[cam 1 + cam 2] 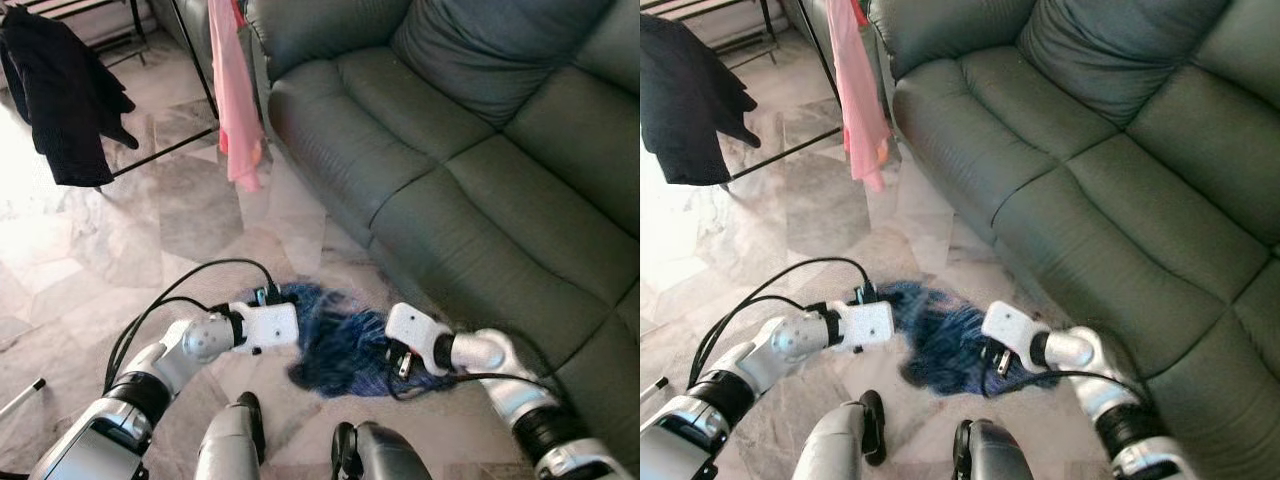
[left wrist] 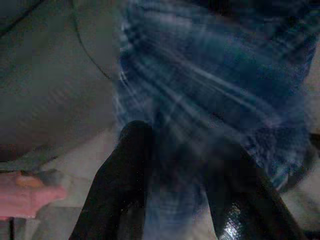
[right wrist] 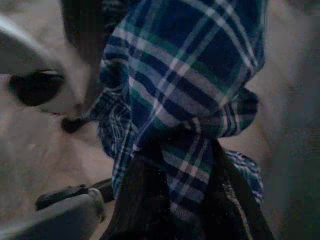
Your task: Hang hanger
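A blue plaid garment (image 1: 345, 345) hangs bunched between my two grippers, low in front of the sofa. My left gripper (image 2: 185, 145) reaches into the garment's left side, with plaid cloth between its black fingers (image 2: 125, 170); this view is blurred. My right gripper (image 3: 185, 160) is shut on a gathered fold of the same cloth (image 3: 185, 75) from the right side. In the eye views the fingertips of both grippers are buried in the fabric, and the white wrists (image 1: 265, 325) (image 1: 415, 330) flank it. I cannot make out a hanger in the cloth.
A dark green sofa (image 1: 480, 150) runs along the right. At the back left stands a black clothes rack (image 1: 165, 150), with a black garment (image 1: 60, 90) and a pink garment (image 1: 235, 90) hanging on it. Marble floor (image 1: 150, 230) lies between them.
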